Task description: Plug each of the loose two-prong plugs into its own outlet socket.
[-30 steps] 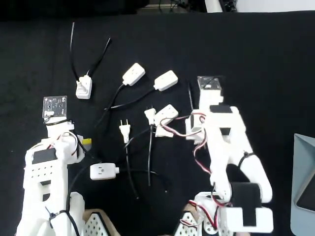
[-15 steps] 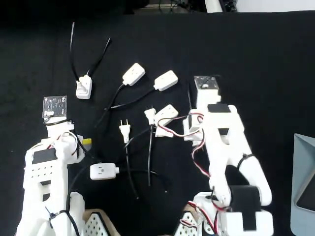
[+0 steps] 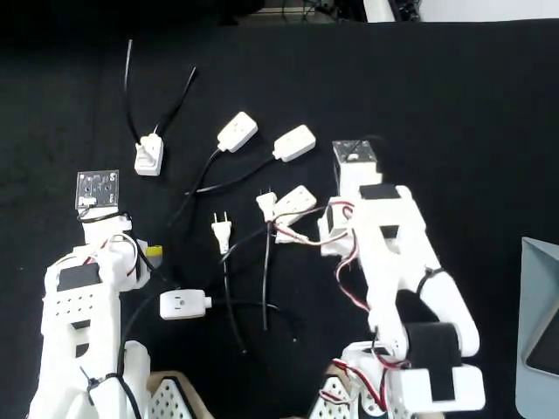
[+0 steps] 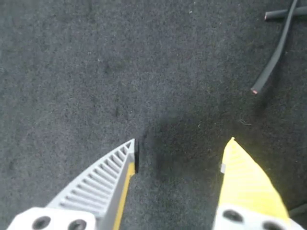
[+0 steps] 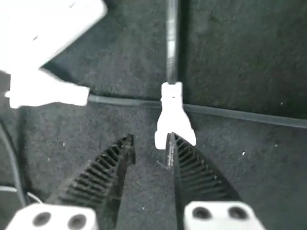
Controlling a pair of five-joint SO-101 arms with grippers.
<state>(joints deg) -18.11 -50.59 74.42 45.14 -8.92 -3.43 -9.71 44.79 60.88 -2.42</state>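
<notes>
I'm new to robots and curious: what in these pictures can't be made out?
Right wrist view: the plug's prongs, blurred, one of the fingers overlapping it.
Same view: the white block, blurred and cut by the edge.
Left wrist view: where the black cable leads; it leaves the frame.
High view: whatever lies under the right arm.

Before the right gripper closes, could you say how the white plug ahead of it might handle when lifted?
Probably light: the white plug is small beside the right gripper. Its thin black cord, crossing another cable, likely flops and tugs back.
</notes>
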